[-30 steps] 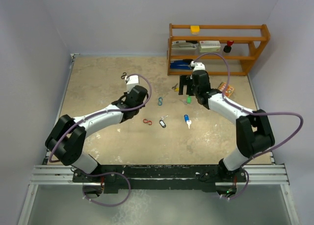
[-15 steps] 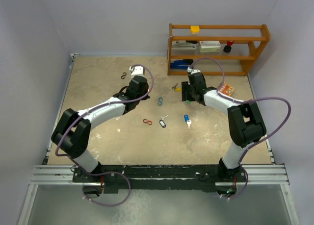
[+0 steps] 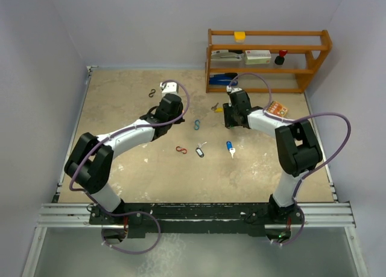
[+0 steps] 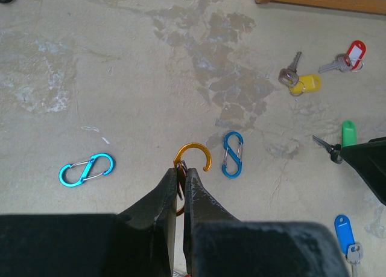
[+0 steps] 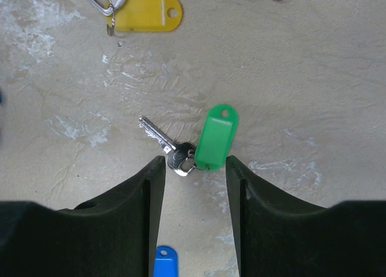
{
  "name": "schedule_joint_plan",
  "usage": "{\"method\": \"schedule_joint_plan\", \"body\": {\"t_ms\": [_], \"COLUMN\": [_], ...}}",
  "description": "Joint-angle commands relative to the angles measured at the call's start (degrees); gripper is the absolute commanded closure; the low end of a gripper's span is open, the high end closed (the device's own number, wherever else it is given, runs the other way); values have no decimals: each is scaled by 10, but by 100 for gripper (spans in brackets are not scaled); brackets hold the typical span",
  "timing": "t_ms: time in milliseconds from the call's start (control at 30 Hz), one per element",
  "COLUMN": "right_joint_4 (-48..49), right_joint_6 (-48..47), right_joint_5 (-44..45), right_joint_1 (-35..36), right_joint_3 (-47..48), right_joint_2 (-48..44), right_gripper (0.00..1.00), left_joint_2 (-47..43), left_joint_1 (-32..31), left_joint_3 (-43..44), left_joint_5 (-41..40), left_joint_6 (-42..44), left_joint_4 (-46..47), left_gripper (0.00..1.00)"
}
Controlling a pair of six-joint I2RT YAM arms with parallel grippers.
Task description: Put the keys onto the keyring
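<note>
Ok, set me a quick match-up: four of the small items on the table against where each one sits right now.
Items:
1 green-tagged key
2 orange clip
3 yellow-tagged key
4 blue-tagged key

Places:
a pinched in the shut left gripper
b on the table, beyond the green tag, toward the shelf
c on the table inside the open right gripper
d closer to the table's near edge than the green tag

Pairs: 1-c; 2-a; 3-b; 4-d
</note>
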Motion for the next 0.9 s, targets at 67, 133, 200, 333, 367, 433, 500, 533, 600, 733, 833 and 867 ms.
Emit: {"method": "schedule_joint_plan", "body": {"t_ms": [67, 133, 200, 333, 367, 433, 500, 533, 600, 733, 833, 867], "right_joint_4": [3, 4, 3, 2, 2, 2, 1, 1, 1, -1, -3, -4], "right_joint_6": [-15, -15, -17, -16, -15, -15, -15, -15, -16, -15, -16, -16], "right_joint_5": [2, 2, 4, 9, 9, 10, 10, 10, 10, 11, 12, 12], "right_joint_1": [-2, -1, -2, -2, -2, -2, -2, -2, -1, -2, -2, -2], "right_joint_3": [25, 25, 26, 26, 25, 25, 25, 25, 26, 26, 27, 26], "right_joint_2": [15, 16, 17, 17, 17, 14, 13, 13, 12, 10, 6, 4], "right_gripper": [55, 58, 59, 63, 63, 64, 67, 68, 71, 75, 78, 78], "left_joint_2": [1, 1, 2, 3, 3, 4, 5, 4, 4, 4, 5, 6], "left_joint_1": [0, 0, 0, 1, 0, 0, 0, 1, 0, 1, 1, 1], "left_joint_3": [14, 14, 15, 14, 14, 13, 13, 13, 14, 14, 14, 15], "left_joint_5": [3, 3, 3, 3, 3, 3, 3, 2, 2, 1, 1, 1], "left_joint_6": [12, 12, 12, 12, 12, 12, 12, 12, 12, 13, 14, 14], "left_joint_4": [16, 17, 17, 16, 16, 16, 16, 16, 15, 15, 14, 13], "left_gripper": [100, 100, 100, 100, 100, 100, 100, 100, 100, 100, 100, 100]}}
